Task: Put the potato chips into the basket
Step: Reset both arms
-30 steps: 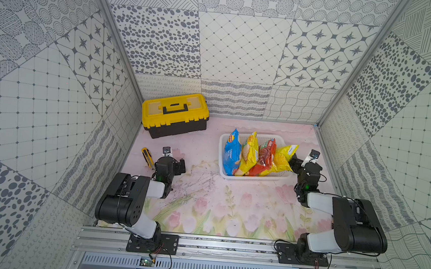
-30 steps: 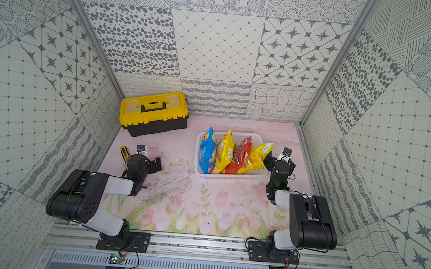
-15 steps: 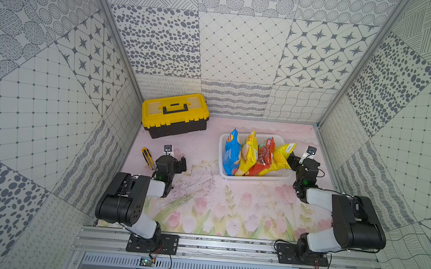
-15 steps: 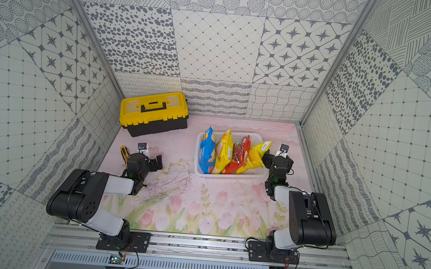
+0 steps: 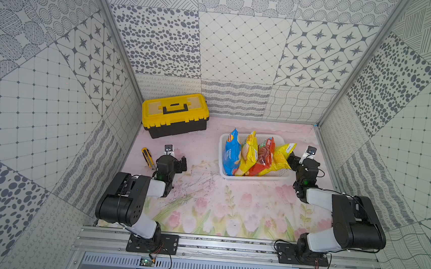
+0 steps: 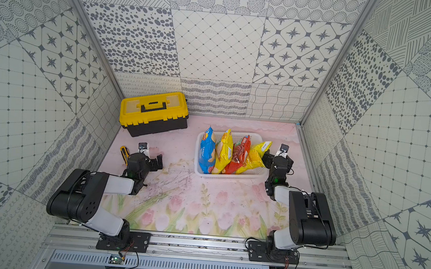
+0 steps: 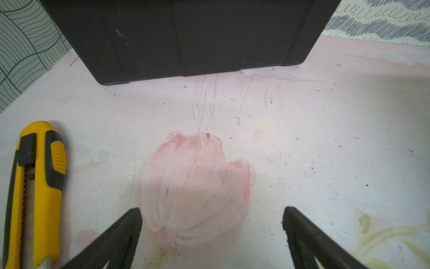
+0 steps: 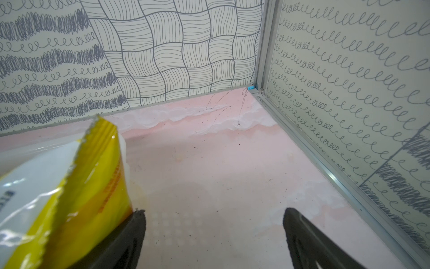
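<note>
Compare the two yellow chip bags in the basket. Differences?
Pose: the inner yellow bag stands between the blue bag and red bag; the end yellow bag leans out over the basket's right rim. The open right gripper sits right beside the end yellow bag, not the inner yellow bag. Shared: both shiny, yellow, inside the basket.
</note>
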`<state>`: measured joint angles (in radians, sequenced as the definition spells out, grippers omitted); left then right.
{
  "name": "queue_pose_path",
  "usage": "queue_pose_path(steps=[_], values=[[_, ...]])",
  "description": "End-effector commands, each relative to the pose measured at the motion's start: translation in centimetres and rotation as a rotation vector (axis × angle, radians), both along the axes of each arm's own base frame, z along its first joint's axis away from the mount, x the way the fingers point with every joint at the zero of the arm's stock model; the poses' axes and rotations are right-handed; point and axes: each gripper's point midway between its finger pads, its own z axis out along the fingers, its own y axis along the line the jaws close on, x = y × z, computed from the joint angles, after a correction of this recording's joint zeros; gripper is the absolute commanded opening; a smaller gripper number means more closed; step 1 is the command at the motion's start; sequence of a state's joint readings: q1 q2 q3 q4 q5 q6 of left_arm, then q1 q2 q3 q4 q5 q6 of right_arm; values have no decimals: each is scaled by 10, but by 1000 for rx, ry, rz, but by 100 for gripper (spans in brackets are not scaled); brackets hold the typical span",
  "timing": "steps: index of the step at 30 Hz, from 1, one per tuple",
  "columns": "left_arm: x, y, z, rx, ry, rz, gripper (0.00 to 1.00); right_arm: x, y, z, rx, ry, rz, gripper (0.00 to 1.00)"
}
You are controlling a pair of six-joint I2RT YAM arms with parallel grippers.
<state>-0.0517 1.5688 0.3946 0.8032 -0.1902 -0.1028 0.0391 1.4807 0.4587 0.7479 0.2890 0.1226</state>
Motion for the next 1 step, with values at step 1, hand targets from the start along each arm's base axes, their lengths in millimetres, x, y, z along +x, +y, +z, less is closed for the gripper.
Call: queue_pose_path(steps=[1], values=[[8,-5,13,6,-57,-22,100,-1,10,-18,-21,73,43,97]])
